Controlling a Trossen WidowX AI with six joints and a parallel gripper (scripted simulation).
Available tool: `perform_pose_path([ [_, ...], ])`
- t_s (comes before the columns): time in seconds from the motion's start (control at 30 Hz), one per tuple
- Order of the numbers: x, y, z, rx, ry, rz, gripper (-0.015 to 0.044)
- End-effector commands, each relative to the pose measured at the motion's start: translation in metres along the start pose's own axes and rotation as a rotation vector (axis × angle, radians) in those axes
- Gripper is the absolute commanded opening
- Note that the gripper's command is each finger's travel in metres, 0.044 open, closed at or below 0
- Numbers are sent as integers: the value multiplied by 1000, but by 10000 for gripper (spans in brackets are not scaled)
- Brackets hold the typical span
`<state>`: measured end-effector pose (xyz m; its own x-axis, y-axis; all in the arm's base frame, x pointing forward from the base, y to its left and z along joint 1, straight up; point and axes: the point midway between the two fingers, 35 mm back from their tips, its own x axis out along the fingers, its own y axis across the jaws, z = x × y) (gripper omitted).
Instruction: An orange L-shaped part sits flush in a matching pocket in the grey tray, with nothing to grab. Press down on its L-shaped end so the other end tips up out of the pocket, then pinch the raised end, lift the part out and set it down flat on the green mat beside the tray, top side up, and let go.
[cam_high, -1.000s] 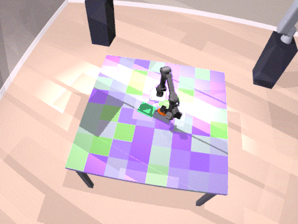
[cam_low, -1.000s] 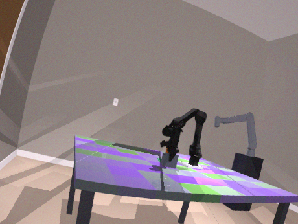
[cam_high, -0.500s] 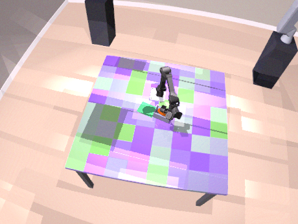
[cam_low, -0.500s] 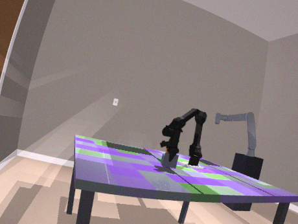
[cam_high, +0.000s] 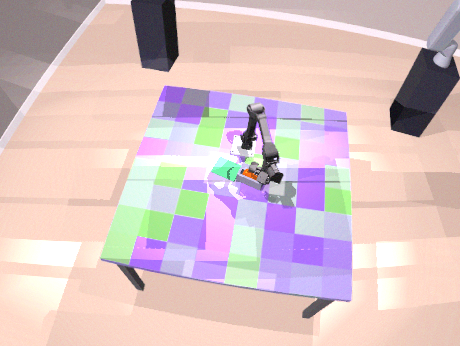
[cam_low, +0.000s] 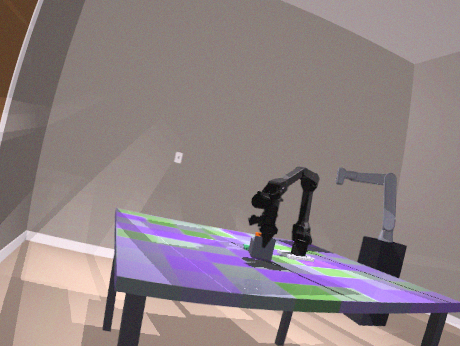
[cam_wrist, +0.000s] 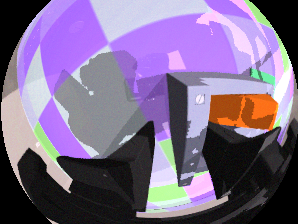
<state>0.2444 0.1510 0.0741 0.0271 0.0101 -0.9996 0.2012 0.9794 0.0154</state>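
The grey tray (cam_high: 243, 176) (cam_low: 261, 248) (cam_wrist: 200, 84) stands near the middle of the table, right of the green mat (cam_high: 223, 168) (cam_low: 247, 246). The orange part (cam_high: 251, 175) (cam_low: 258, 234) (cam_wrist: 242, 111) is tipped up in the tray's pocket, and its top shows in the wrist view. My gripper (cam_high: 260, 178) (cam_low: 268, 234) (cam_wrist: 173, 123) is low over the tray with its fingers partly apart and the tray's end wall between them. In the wrist view the right finger is at the near end of the orange part, and the left finger hangs outside the tray wall. I cannot tell whether the finger touches the part.
The arm's base (cam_high: 245, 144) (cam_low: 301, 245) stands on a white plate behind the tray. The table (cam_high: 165, 235) has a purple and green checkered top. Two dark pillars (cam_high: 155, 32) (cam_high: 424, 97) stand on the floor beyond it. One pillar carries a grey arm (cam_low: 386, 197).
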Motion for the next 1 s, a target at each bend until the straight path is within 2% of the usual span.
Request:
perform_pose_path([
  [0.0,-13,1,2,5,2,-4,180],
  [0.23,-93,-9,1,5,2,-5,180],
  [0.97,-93,-8,1,8,-4,3,180],
])
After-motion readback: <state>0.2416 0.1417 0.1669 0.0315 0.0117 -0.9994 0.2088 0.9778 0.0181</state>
